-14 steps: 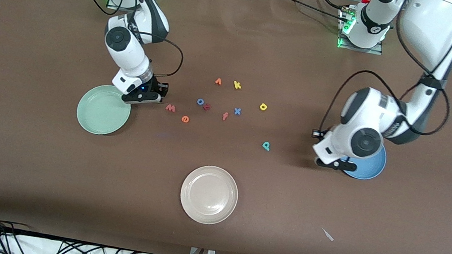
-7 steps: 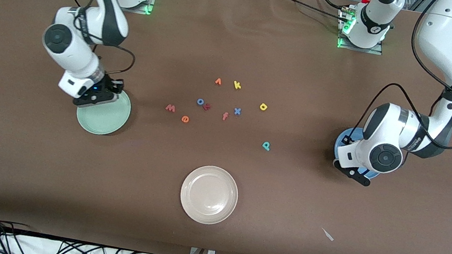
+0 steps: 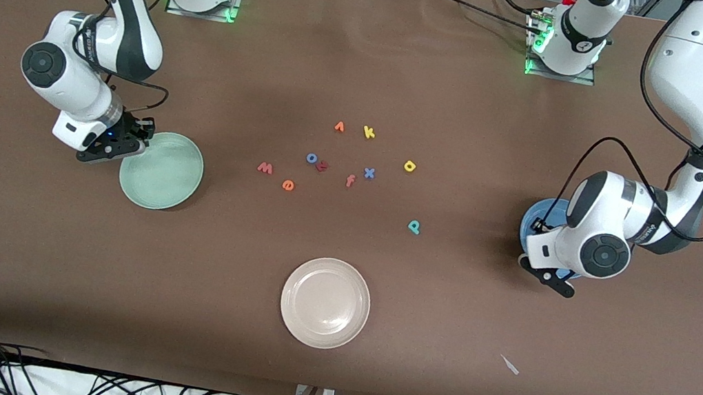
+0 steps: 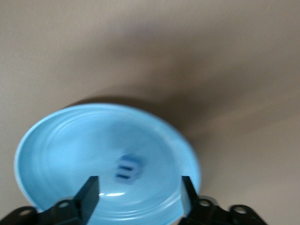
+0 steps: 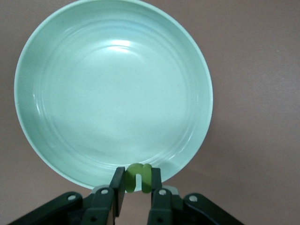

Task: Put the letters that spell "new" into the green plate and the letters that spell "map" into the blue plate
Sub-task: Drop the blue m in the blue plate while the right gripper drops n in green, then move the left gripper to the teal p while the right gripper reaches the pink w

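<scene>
My right gripper (image 5: 137, 185) is shut on the green n (image 5: 139, 178) and hangs over the rim of the pale green plate (image 5: 112, 89), at the edge toward the right arm's end (image 3: 133, 154). My left gripper (image 4: 139, 192) stands open over the blue plate (image 4: 56, 154), and the blue m (image 4: 127, 168) shows inside the plate between its fingers. In the front view that arm covers most of the blue plate (image 3: 535, 218). The pinkish-red w (image 3: 265, 168), orange e (image 3: 288, 184), teal p (image 3: 414, 226) and yellow a (image 3: 410, 166) lie mid-table.
Other letters lie in the same cluster: an orange one (image 3: 339, 127), yellow k (image 3: 369, 132), blue o (image 3: 312, 158), dark red one (image 3: 322, 166), orange f (image 3: 350, 180), blue x (image 3: 369, 173). A beige plate (image 3: 325, 302) sits nearer the front camera. A white scrap (image 3: 510, 365) lies near it.
The right gripper carried the green n from beside the letters across the green plate to its outer rim. The left gripper moved over the blue plate and opened, letting go of the blue m.
</scene>
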You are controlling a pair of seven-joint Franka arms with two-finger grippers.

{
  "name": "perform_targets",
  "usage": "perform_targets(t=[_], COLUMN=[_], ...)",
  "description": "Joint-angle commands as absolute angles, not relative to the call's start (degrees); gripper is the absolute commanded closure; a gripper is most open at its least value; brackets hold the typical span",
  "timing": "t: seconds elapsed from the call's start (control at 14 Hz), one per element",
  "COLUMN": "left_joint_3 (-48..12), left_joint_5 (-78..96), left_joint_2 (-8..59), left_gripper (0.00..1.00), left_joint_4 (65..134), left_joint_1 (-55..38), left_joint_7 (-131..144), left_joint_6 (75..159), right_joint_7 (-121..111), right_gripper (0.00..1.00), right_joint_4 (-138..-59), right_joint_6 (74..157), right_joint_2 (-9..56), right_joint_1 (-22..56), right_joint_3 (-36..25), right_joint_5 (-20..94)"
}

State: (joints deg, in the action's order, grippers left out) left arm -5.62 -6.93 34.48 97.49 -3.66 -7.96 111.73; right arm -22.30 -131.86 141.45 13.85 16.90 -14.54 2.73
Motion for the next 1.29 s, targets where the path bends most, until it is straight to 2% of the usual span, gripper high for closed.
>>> perform_targets(t=[0.0, 0.21, 0.43, 0.57, 0.72, 0.86, 1.0, 1.22], left_joint_3=[-5.98, -6.41, -6.50, -6.59, -6.59, -6.50, -6.42, -6.42], left_joint_5=[-2.03, 0.34, 1.67, 2.37, 2.29, 2.02, 1.67, 1.76], left_joint_2=[34.54, 34.72, 35.24, 36.55, 38.22, 40.68, 43.41, 45.08], left_gripper=[0.00, 0.00, 0.00, 0.00, 0.00, 0.00, 0.00, 0.00], left_joint_4=[95.80, 95.89, 95.98, 95.89, 95.80, 94.32, 90.45, 89.12], left_joint_1=[-6.49, -10.79, -14.58, -17.12, -19.06, -21.78, -23.46, -24.61], left_joint_7=[5.92, 21.84, 35.03, 42.76, 49.36, 55.17, 60.35, 64.50], left_joint_6=[111.00, 116.78, 122.41, 126.80, 131.03, 132.18, 132.19, 132.27], right_joint_7=[-23.11, -23.12, -21.89, -18.04, -12.16, -4.26, 2.86, 14.90], right_gripper=[0.66, 0.44, 0.42, 0.37, 0.36, 0.32, 0.31, 0.32], right_joint_4=[-132.10, -132.01, -131.92, -131.57, -131.14, -129.91, -127.28, -121.57], right_joint_6=[143.08, 143.26, 143.09, 143.00, 142.91, 142.91, 142.82, 143.17], right_joint_2=[14.59, 14.77, 14.50, 14.15, 14.06, 14.06, 14.94, 20.81], right_joint_1=[17.23, 17.14, 17.40, 17.49, 17.49, 17.58, 17.84, 21.60], right_joint_3=[-14.68, -14.77, -14.24, -11.79, -8.46, -3.98, 0.07, 2.29], right_joint_5=[2.99, 3.25, 3.60, 3.78, 3.78, 3.78, 3.78, 3.52])
